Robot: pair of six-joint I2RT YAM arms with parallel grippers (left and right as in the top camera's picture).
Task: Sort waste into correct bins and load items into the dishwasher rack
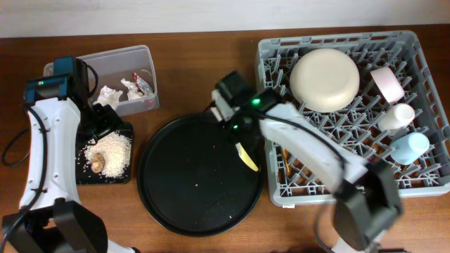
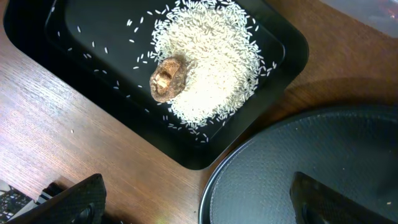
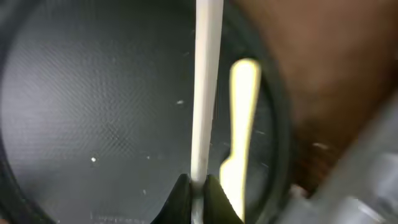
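While the bowl (image 1: pixel 325 79) and cups (image 1: pixel 387 83) sit in the dishwasher rack (image 1: pixel 422 179) and tissue (image 1: pixel 112 95) lies binned and rice (image 2: pixel 211 62) lies on the rectangular tray, the right hand (image 3: pixel 198 186) clamps a pale utensil (image 3: pixel 207 93) over the round tray (image 1: pixel 176 204) beside the unloaded yellow utensil (image 3: pixel 241 112), and the left hand (image 2: pixel 198 202) hangs released.

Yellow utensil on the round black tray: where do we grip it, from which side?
Mid-handle of the yellow utensil, down from above, closing across its narrow width. It lies flat on the round black tray close to its rim, so a side approach looks blocked. The right tool is shut on a pale utensil.
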